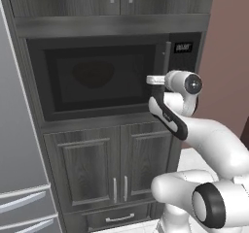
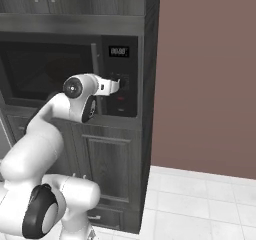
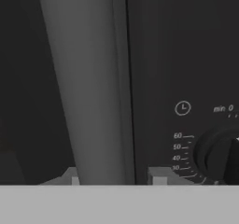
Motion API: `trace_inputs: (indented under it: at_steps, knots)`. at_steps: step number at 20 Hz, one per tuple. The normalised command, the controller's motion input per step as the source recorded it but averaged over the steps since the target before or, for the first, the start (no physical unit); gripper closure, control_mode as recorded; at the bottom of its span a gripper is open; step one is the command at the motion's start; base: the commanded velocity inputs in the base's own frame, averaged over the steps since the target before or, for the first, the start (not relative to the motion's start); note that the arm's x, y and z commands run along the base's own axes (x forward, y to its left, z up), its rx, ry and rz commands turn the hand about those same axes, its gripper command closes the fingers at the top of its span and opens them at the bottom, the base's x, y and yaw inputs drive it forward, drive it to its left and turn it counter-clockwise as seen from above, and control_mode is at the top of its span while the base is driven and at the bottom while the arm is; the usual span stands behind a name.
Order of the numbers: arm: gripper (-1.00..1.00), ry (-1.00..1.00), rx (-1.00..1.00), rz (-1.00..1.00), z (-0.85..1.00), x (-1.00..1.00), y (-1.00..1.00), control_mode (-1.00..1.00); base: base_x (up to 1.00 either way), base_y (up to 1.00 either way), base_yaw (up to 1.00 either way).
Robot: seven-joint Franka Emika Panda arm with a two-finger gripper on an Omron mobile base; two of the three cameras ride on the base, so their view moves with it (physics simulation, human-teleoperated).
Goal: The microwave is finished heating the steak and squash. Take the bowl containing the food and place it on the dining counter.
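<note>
The microwave (image 1: 97,76) is built into dark cabinets, and its dark glass door is closed. Behind the glass is a dim rounded shape (image 1: 93,74), too dark for me to say whether it is the bowl. The steak and squash are hidden. The dining counter is out of view. My gripper (image 1: 151,79) (image 2: 118,85) reaches the microwave's long grey bar handle (image 1: 167,62) (image 2: 94,59) at mid-height. In the hand view the handle (image 3: 88,87) runs between my gripper's (image 3: 115,180) two tips. The left tip is against it and a small gap remains on the right.
A grey fridge (image 1: 19,130) stands left of the microwave column. Dark cabinet doors (image 1: 107,164) and a drawer sit below it. The control panel has a display (image 2: 119,51) and a timer dial (image 3: 219,155) just right of the handle. A brown wall (image 2: 205,84) lies to the right.
</note>
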Motion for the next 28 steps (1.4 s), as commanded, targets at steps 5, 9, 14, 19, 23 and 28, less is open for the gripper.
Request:
trace_inputs:
  at_steps: [5,9,14,19,23,28]
  knots:
    - [1.0,0.0,0.0,0.0,0.0,0.0,0.0,-1.0,0.0,0.0,0.0]
    - [1.0,0.0,0.0,0.0,0.02,0.0,0.0,-1.0,0.0,0.0,0.0]
    - [1.0,0.0,0.0,0.0,0.18,-0.19,0.0,-1.0,0.0,0.0,0.0]
    - [1.0,0.0,0.0,0.0,0.35,-0.55,0.0,-1.0,0.0,0.0,0.0]
    - [1.0,0.0,0.0,0.01,0.51,-0.86,0.04,-1.0,0.0,0.0,0.0]
    - [1.0,0.0,0.0,0.0,0.65,-0.98,0.16,-1.0,0.0,0.0,0.0]
